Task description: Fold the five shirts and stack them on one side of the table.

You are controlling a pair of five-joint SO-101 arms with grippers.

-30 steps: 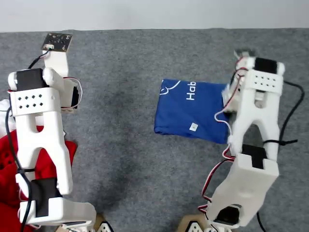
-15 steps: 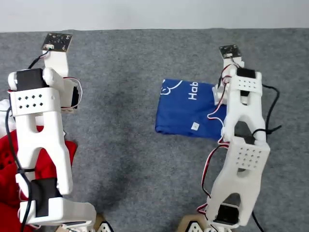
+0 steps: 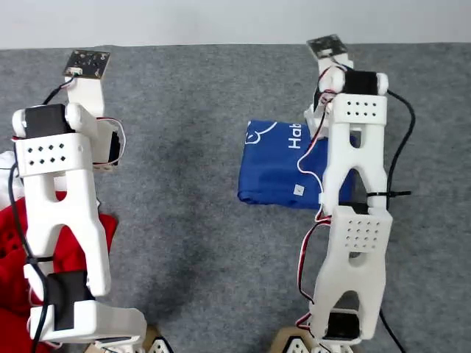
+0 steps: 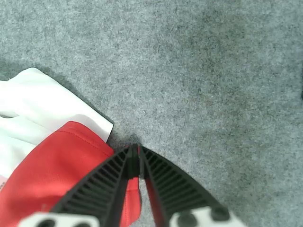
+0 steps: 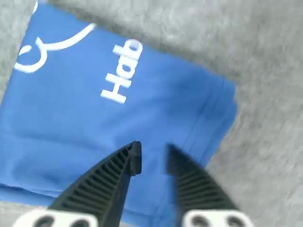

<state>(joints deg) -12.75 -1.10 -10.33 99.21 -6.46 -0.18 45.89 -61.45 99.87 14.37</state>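
A folded blue shirt [image 3: 272, 173] with white print lies right of the table's centre. My right arm stands over its right part, and my right gripper [image 5: 151, 158] hovers just above the blue shirt [image 5: 94, 118] near its hemmed edge, open by a narrow gap with nothing between the fingers. A crumpled red shirt [image 3: 11, 250] lies at the left edge of the table beneath my left arm. My left gripper [image 4: 138, 163] is shut and empty, its tip over the edge of the red shirt [image 4: 52, 175], which lies on a white shirt [image 4: 38, 109].
Grey carpet [image 3: 184, 243] covers the table, with bare room between the two arms and in front of the blue shirt. A bit of white cloth [image 3: 6, 165] shows at the far left edge.
My right arm has swung left and toward the far edge, coming over the blue shirt. The left arm and the shirts have stayed put.
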